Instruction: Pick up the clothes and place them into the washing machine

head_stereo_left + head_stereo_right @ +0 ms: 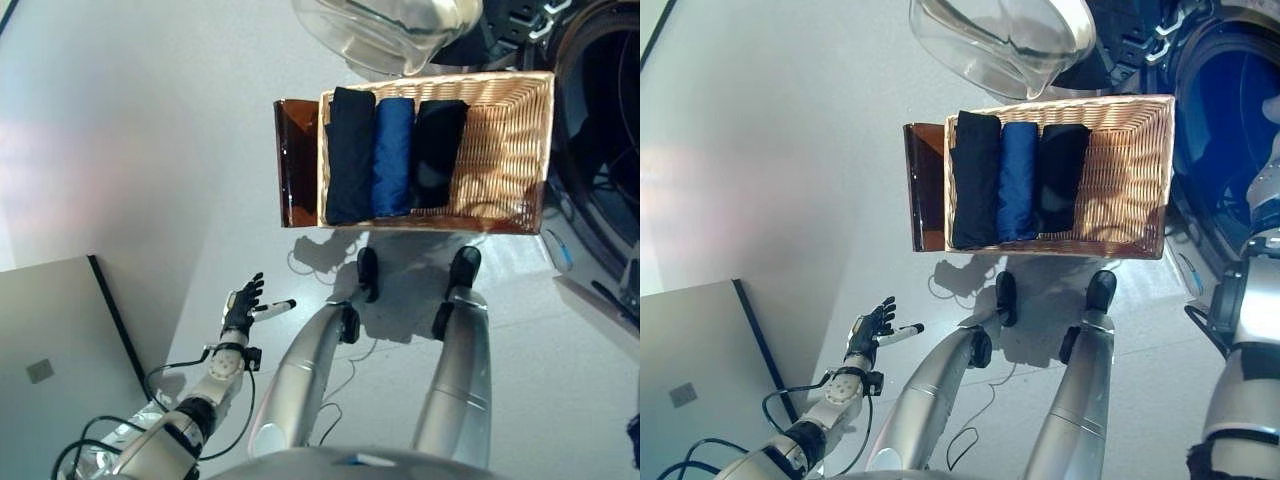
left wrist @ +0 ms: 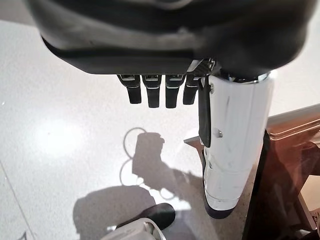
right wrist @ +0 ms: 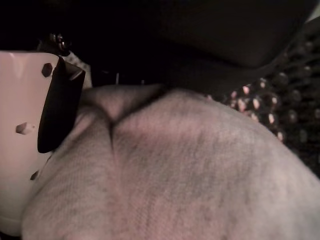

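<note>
Three folded clothes point(image 1: 392, 155) are laid side by side in the wicker basket point(image 1: 505, 150), long axes running near-to-far. The left hand point(image 1: 243, 305) is held open, empty; the right hand's point(image 3: 30, 140) grip on the grey garment point(image 3: 170, 175) cannot be told.

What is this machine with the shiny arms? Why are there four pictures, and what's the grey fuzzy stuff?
It is a robot that walks, with two silver arms and dark hands. Two pictures come from cameras in its head, looking down. The other two come from cameras on its wrists.

On a brown stand sits a woven wicker basket holding three folded clothes in a row: a dark navy one, a bright blue one and a black one.

The left hand hangs over the floor with straight fingers, holding nothing.

The right arm reaches into the front-loading washing machine on the right. Its wrist camera shows the right hand against a soft grey cloth, beside the drum's holed metal wall. Whether it grips the cloth cannot be seen.
</note>
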Available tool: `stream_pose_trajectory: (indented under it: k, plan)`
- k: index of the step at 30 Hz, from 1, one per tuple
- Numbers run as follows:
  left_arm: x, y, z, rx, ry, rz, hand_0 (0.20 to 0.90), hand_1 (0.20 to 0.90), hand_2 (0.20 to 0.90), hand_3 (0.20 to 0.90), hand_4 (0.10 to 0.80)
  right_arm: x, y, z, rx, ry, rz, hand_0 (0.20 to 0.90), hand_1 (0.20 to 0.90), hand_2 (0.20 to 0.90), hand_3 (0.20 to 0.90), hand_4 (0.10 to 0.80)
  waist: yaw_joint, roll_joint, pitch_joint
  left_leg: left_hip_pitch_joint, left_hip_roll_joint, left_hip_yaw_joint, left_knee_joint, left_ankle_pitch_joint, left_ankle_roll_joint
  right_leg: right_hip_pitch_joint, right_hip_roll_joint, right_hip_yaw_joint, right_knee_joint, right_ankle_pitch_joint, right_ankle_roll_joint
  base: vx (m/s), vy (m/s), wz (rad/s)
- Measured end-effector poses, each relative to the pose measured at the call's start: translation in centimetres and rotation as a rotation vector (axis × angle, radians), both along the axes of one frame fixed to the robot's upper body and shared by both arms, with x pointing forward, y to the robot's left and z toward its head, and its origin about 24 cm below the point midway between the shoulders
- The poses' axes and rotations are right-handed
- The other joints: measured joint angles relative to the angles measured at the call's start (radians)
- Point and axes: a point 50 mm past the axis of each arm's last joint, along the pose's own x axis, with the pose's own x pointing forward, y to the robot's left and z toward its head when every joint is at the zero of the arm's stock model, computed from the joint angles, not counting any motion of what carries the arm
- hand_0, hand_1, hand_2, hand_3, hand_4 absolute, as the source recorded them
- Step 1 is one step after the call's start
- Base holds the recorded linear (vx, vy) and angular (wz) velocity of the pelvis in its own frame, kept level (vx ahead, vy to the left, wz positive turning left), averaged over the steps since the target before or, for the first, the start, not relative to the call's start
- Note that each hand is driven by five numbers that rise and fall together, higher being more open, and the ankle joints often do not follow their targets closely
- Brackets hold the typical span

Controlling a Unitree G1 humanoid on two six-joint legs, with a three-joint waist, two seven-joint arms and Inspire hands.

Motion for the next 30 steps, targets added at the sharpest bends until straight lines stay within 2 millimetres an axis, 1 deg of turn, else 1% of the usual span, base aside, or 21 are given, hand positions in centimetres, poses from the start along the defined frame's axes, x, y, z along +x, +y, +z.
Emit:
stream_pose_trajectory:
  k: [3, 4, 5, 6, 8, 10, 13, 14, 18, 22, 28, 29, 30]
  plan:
    - [0.0, 0.0, 0.0, 0.001, -0.003, -0.003, 0.9, 0.9, 0.9, 0.9, 0.8, -0.3, -0.2, 0.4, -0.016, 0.004, -0.011, 0.2, 0.2, 0.2, 0.2, 0.3, 0.0, 0.001, 0.001, -0.006, 0.001, -0.001, -0.006, 0.004, -0.002, -0.007, 0.005, 0.003, -0.001, 0.0, 0.0, 0.001, -0.018, 0.04]
    - [0.0, 0.0, 0.0, 0.002, -0.004, -0.004, 0.9, 0.9, 0.9, 0.9, 0.8, -0.4, -0.3, 0.5, -0.02, 0.009, -0.018, 0.324, 0.324, 0.324, 0.324, 0.388, -0.001, 0.001, 0.001, -0.005, 0.0, -0.001, -0.011, 0.007, -0.001, -0.008, 0.006, 0.006, -0.002, 0.0, 0.0, 0.002, -0.009, 0.05]
    - [0.0, 0.0, 0.1, 0.004, -0.006, -0.006, 0.9, 0.9, 0.9, 0.9, 0.8, -0.5, -0.5, 0.5, -0.024, 0.021, -0.023, 0.719, 0.719, 0.719, 0.719, 0.671, -0.001, 0.001, 0.001, -0.006, 0.0, -0.001, -0.015, 0.009, -0.001, -0.009, 0.008, 0.009, -0.004, 0.0, 0.0, 0.004, -0.006, 0.03]
    - [0.0, -0.1, 0.0, 0.006, -0.005, -0.009, 0.9, 0.9, 0.9, 0.9, 0.8, -0.5, -0.6, 0.5, -0.021, 0.029, -0.021, 0.9, 0.9, 0.9, 0.9, 0.8, -0.001, 0.001, 0.001, -0.007, 0.0, -0.001, -0.016, 0.009, -0.001, -0.01, 0.009, 0.01, -0.007, 0.0, 0.0, 0.0, 0.0, 0.0]
    - [0.0, -0.1, 0.1, 0.008, -0.006, -0.013, 0.9, 0.9, 0.9, 0.9, 0.8, -0.5, -0.7, 0.4, -0.021, 0.04, -0.018, 0.9, 0.9, 0.9, 0.9, 0.8, -0.002, 0.001, 0.001, -0.007, 0.0, -0.001, -0.018, 0.009, -0.001, -0.009, 0.01, 0.012, -0.011, 0.001, 0.001, 0.0, 0.0, 0.0]
    - [0.0, -0.1, 0.0, 0.009, -0.005, -0.013, 0.9, 0.9, 0.9, 0.9, 0.8, -0.3, -0.8, 0.2, -0.031, 0.062, 0.016, 0.9, 0.9, 0.9, 0.9, 0.8, -0.005, -0.001, 0.002, -0.007, 0.0, 0.0, -0.018, 0.009, -0.001, -0.008, 0.012, 0.016, -0.015, 0.006, 0.008, 0.0, 0.0, 0.0]
    - [0.0, 0.0, 0.0, 0.008, 0.0, -0.014, 0.9, 0.9, 0.9, 0.9, 0.8, -0.1, -1.2, -0.3, -0.014, 0.079, 0.061, 0.9, 0.9, 0.9, 0.9, 0.8, -0.005, -0.002, 0.003, 0.004, 0.0, -0.002, -0.018, 0.009, -0.001, 0.001, 0.014, 0.023, -0.016, 0.019, 0.027, 0.0, 0.0, 0.0]
    - [0.0, 0.0, 0.0, 0.007, 0.001, -0.011, 0.9, 0.9, 0.9, 0.9, 0.8, 0.0, -1.2, -0.5, -0.012, 0.083, 0.069, 0.9, 0.9, 0.9, 0.9, 0.8, -0.005, -0.002, 0.003, 0.005, 0.0, -0.003, -0.018, 0.009, -0.001, 0.003, 0.014, 0.024, -0.016, 0.021, 0.029, 0.0, 0.0, 0.0]
    - [-0.1, 0.0, -0.1, -0.001, 0.008, -0.006, 0.9, 0.9, 0.9, 0.9, 0.8, 0.4, -1.0, -0.8, 0.012, 0.087, 0.106, 0.9, 0.9, 0.9, 0.9, 0.8, -0.007, -0.005, 0.005, 0.011, 0.0, -0.003, -0.018, 0.009, -0.001, 0.009, 0.015, 0.024, -0.019, 0.031, 0.026, -0.004, -0.001, -0.01]
    - [-0.3, 0.1, -0.3, -0.002, 0.021, -0.01, 0.9, 0.9, 0.9, 0.9, 0.8, 1.7, 0.1, -1.8, 0.049, 0.086, 0.159, 0.9, 0.9, 0.9, 0.9, 0.8, -0.014, -0.008, 0.007, 0.039, 0.002, -0.01, -0.034, 0.011, 0.002, 0.042, 0.021, 0.024, -0.045, 0.043, 0.029, -0.017, -0.001, -0.11]
    - [-0.5, 0.5, -0.6, -0.008, 0.041, 0.007, 0.9, 0.9, 0.9, 0.9, 0.8, 3.7, 2.1, -4.1, 0.084, 0.127, 0.226, 0.9, 0.9, 0.9, 0.9, 0.8, -0.053, -0.018, 0.013, 0.068, 0.003, -0.023, -0.036, 0.012, 0.004, 0.09, 0.027, 0.021, -0.075, 0.052, 0.038, -0.001, 0.002, -0.01]
    - [-0.8, 0.8, -0.9, 0.002, 0.06, 0.018, 0.9, 0.9, 0.9, 0.9, 0.8, 4.2, 2.7, -4.9, 0.109, 0.124, 0.251, 0.9, 0.9, 0.9, 0.9, 0.8, -0.058, -0.031, 0.012, 0.079, 0.003, -0.021, -0.043, 0.014, 0.006, 0.101, 0.029, 0.021, -0.087, 0.054, 0.041, -0.006, 0.012, -0.09]
    - [-0.9, 0.9, -1.0, 0.006, 0.069, 0.02, 0.9, 0.9, 0.9, 0.9, 0.8, 4.4, 2.8, -5.2, 0.119, 0.127, 0.257, 0.9, 0.9, 0.9, 0.9, 0.8, -0.06, -0.033, 0.013, 0.086, 0.003, -0.021, -0.049, 0.016, 0.008, 0.111, 0.03, 0.02, -0.098, 0.056, 0.043, -0.006, 0.012, -0.1]
